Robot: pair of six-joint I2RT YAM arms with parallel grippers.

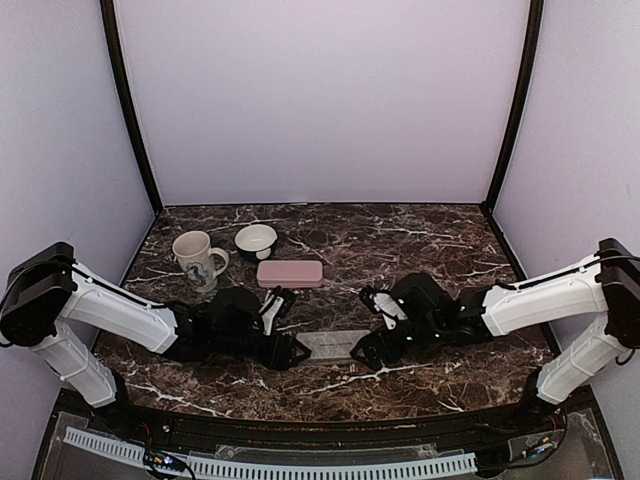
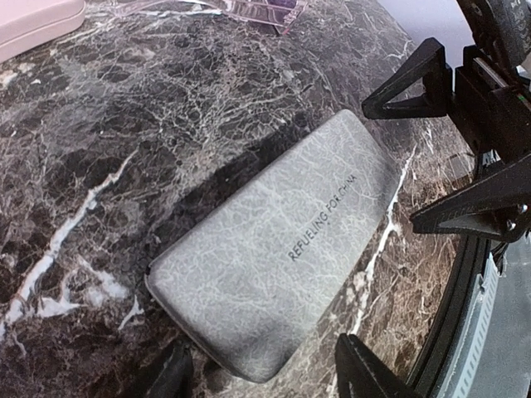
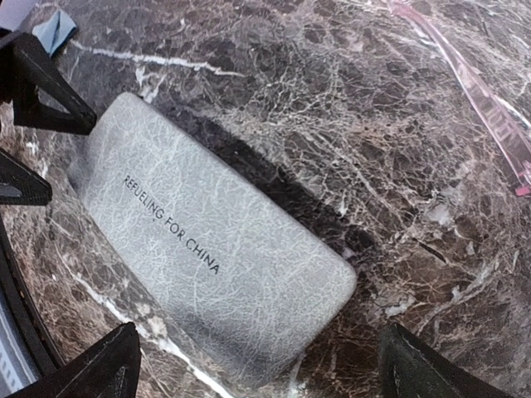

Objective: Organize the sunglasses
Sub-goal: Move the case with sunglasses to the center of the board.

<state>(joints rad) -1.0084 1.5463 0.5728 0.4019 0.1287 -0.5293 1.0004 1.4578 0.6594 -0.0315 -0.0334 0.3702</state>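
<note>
red sunglasses (image 3: 485, 104) outside the jaws

Grey oblong case (image 2: 274, 265) crackled with pale lines, black lettering; dark brown marble tabletop (image 1: 430, 235) veined white; plain pink oblong case (image 1: 290, 273).

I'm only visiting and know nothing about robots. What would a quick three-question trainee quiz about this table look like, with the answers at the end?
1. True or false: the grey case is lying with its lid open.
2. What lies between the left gripper and the right gripper? A a bottle; B the grey case; C a plate.
3. Fill in the missing word printed on the grey case: REFUELING FOR ____.

Key
1. False: it lies closed, flat on the table.
2. B.
3. CHINA.
</note>
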